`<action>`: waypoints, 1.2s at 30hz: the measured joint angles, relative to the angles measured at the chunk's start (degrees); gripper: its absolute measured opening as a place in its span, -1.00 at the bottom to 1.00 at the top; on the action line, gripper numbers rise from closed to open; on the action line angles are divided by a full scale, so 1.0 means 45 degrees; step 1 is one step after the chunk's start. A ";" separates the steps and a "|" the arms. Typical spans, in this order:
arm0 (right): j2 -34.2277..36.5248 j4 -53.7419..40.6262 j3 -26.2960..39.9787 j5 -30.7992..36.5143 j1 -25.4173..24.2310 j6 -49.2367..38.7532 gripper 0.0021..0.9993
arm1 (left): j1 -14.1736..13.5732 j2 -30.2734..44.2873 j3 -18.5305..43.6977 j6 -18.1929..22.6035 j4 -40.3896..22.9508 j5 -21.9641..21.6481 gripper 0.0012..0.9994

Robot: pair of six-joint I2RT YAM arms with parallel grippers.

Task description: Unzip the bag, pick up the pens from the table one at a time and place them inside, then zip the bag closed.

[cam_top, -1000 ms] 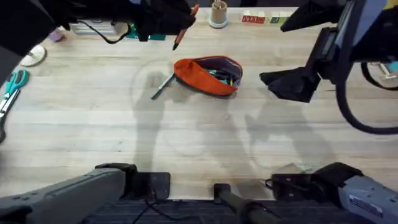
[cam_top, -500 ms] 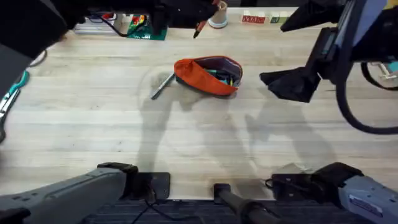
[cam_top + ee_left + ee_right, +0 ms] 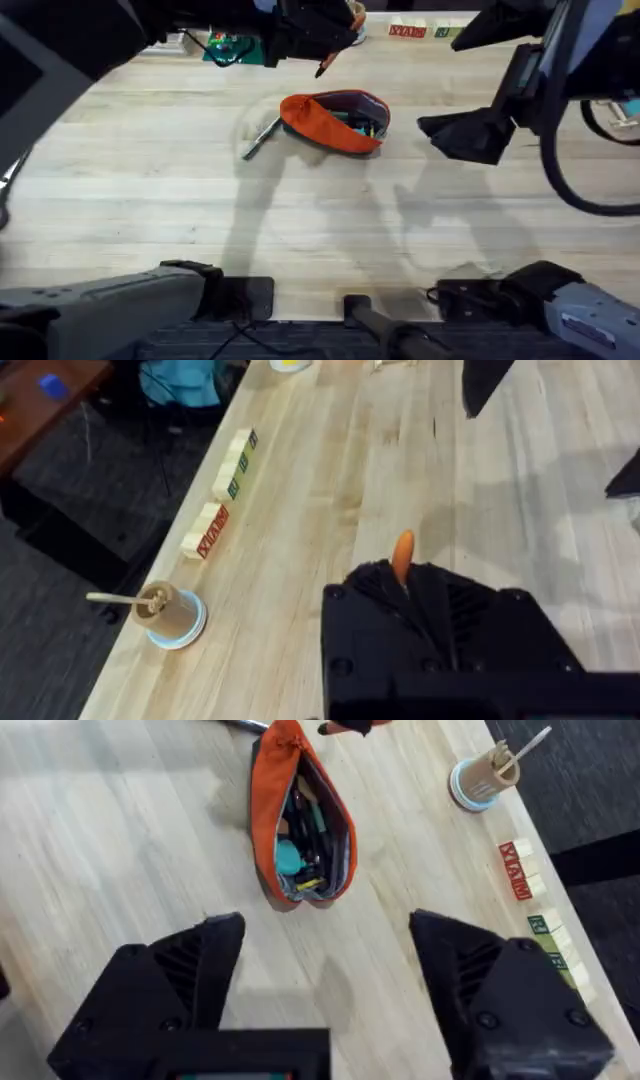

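Bag [image 3: 336,120] lies unzipped mid-table [image 3: 150,200], grey pen [image 3: 262,138] touching it; our left gripper [image 3: 322,62] has jaws clamped on the orange pen [image 3: 402,554], right gripper [image 3: 432,128] jaws apart

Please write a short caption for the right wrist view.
Open orange bag lying on the wooden table, seen between open right gripper jaws.

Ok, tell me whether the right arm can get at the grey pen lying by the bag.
Probably not directly: the grey pen lies on the bag's far side from the open right gripper, so the bag blocks a straight reach.
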 joint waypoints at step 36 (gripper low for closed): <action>0.0000 0.0000 0.0000 0.0002 0.0000 -0.0004 1.00 | -0.0559 0.3192 0.0000 0.0611 -0.0601 -0.1590 -0.92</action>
